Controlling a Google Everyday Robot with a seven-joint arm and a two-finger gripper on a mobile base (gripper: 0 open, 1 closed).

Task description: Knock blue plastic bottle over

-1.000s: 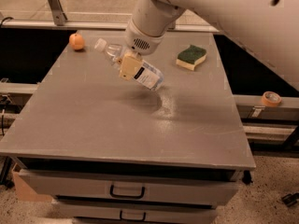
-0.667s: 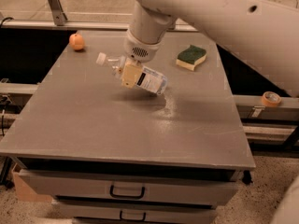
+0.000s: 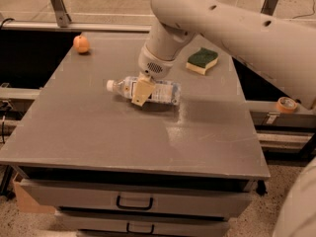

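Note:
The blue plastic bottle [image 3: 148, 91] lies on its side on the grey table [image 3: 98, 132], near the middle. Its white cap [image 3: 110, 85] points left. My gripper [image 3: 141, 94] hangs from the big white arm and sits right over the bottle's middle, its tan finger [image 3: 141, 91] against the label. The arm hides part of the bottle's upper side.
An orange fruit [image 3: 81, 44] sits at the table's back left. A green and yellow sponge [image 3: 202, 60] lies at the back right. A roll of tape [image 3: 286, 104] rests on a rail to the right. Drawers with handles [image 3: 133, 202] are below the front edge.
The bottle has gone from tilted in the air to lying flat on the table, cap to the left. My gripper has come down with it.

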